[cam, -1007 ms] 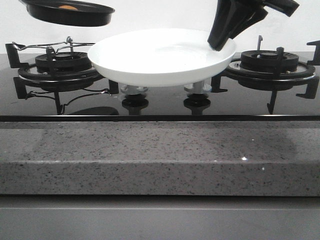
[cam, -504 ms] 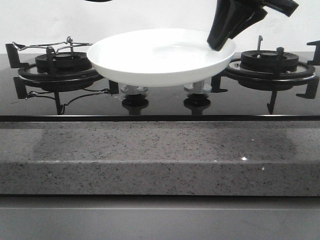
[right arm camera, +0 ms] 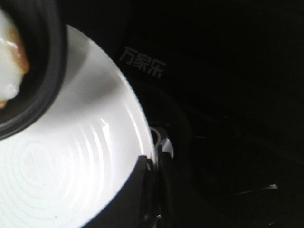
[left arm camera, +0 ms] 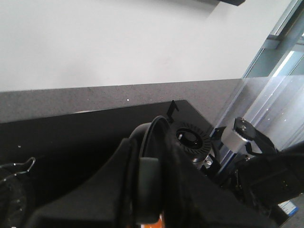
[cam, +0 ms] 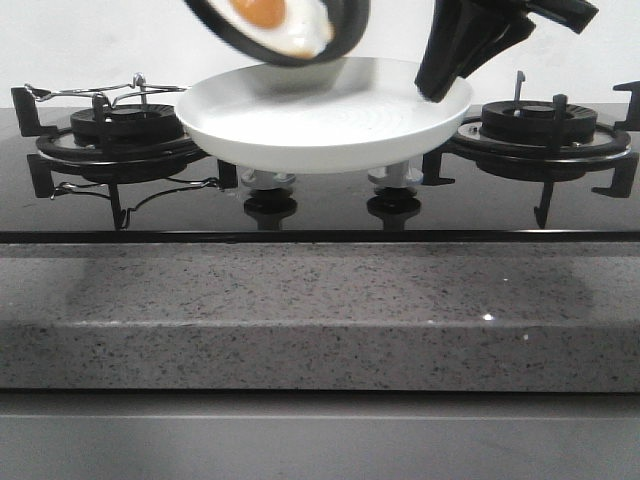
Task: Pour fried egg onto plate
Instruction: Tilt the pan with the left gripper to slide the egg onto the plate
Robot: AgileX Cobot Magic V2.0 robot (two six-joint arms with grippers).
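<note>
A grey speckled stone counter edge runs along the near side. Beyond it, on the glossy black glass hob, the wide glossy white plate sits raised at the centre. The right gripper clamps its right rim. Above the plate's far edge, a black round frying pan tilts steeply, the pale fried egg with its orange yolk inside it. The left gripper grasps the pan.

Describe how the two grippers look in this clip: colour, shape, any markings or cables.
The right gripper is plain black, with long flat fingers tapering downward from a blocky black body. The left gripper is black too, with smooth rounded matte parts. No cables, labels or markings show on either.
</note>
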